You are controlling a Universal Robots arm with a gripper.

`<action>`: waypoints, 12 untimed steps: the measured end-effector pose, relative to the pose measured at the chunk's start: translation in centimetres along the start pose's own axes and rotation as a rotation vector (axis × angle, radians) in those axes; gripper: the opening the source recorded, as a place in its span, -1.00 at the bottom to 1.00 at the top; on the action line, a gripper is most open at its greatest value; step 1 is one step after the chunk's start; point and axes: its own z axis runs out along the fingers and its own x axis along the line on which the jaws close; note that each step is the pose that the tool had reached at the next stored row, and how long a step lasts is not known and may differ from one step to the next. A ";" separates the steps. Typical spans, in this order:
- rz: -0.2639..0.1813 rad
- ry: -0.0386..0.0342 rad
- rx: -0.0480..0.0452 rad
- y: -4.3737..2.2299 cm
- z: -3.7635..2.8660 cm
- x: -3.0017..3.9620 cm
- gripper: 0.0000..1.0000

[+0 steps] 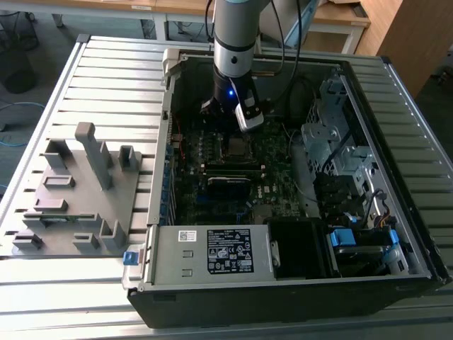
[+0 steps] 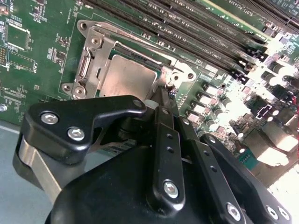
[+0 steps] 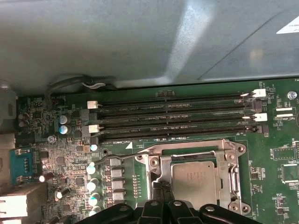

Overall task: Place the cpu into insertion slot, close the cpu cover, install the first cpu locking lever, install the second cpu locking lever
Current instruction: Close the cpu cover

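In the exterior view, the robot arm (image 1: 237, 35) was seen reaching down into an open computer case (image 1: 283, 304), which was laid on its side on a slatted metal surface (image 1: 106, 71). The pincer (image 2: 163, 95) was held low over the green motherboard (image 3: 70, 154), at one corner of the insertion slot (image 3: 191, 161). In the second wrist view its tip was placed just beside a small hook on the socket hardware, though contact could not be confirmed. Whether the pincer was open or closed could not be told. The cpu (image 3: 193, 179) was seated flat in the insertion slot, with its dull silver top turned upward. The cpu cover (image 3: 161, 170) was lowered around it, so that the chip's top was shown through the square window. A thin metal locking lever (image 3: 187, 143) stuck out from the socket's corner near the memory slots (image 3: 177, 119), away from the socket and over the capacitors; whether it was latched could not be told. The four long black memory slots were ranged side by side just beyond the socket. A grey moulded fixture (image 1: 71, 191) was set on the surface at the exterior view's left of the case, well apart from the pincer. A silver power supply (image 1: 205, 251) was mounted at the near edge of the case.
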 end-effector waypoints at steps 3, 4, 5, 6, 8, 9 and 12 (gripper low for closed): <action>0.000 -0.0001 -0.0002 0.01 0.22 0.00 -0.80; 0.000 -0.0001 -0.0001 0.00 0.35 0.00 -0.80; 0.000 0.0000 -0.0001 0.00 0.47 0.01 -0.80; 0.000 0.0000 -0.0001 0.00 0.54 0.01 -0.80; 0.000 0.0001 0.0001 -0.01 0.54 0.01 -0.80; 0.000 0.0001 0.0002 -0.01 0.56 0.02 -0.80; 0.000 0.0008 0.0012 -0.03 0.79 0.05 -0.80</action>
